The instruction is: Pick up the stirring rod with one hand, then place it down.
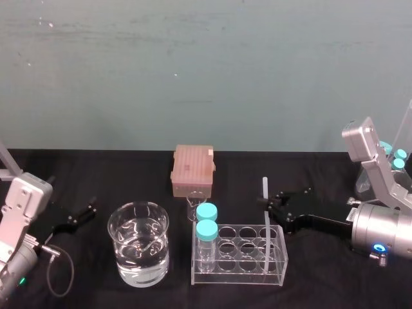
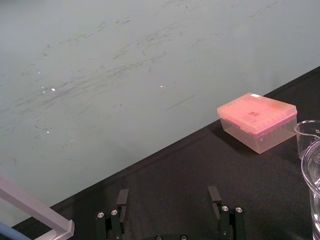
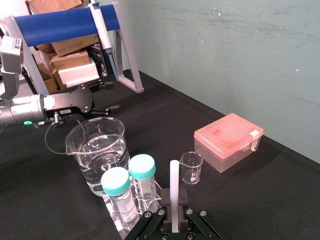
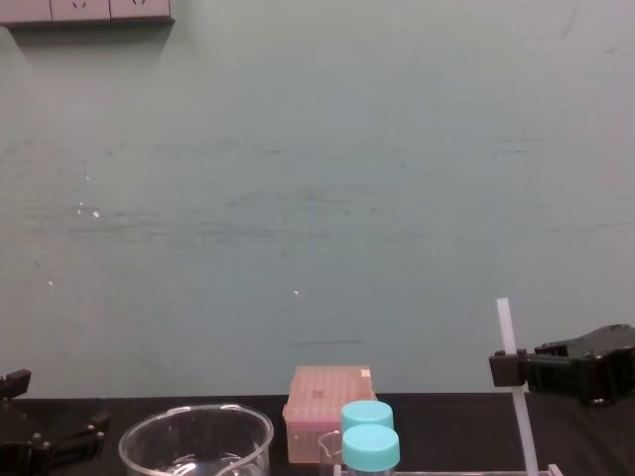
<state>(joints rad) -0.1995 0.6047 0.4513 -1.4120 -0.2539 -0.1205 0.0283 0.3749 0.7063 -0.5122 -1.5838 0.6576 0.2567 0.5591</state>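
Translucent-white stirring rod (image 1: 263,188) upright in the right end of the clear tube rack (image 1: 238,277), long axis vertical, clamped high up between the fingers (image 3: 182,196) of the right gripper (image 1: 266,205) reaching in sideways, left gripper (image 1: 80,215) parked well apart, fingers spread.

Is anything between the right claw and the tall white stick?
Nothing visible. The right gripper is closed on the long, thin, translucent white stirring rod, upright in the clear plastic rack. The two blue-capped vials stand at the rack's left end. The left gripper sits open, far left.
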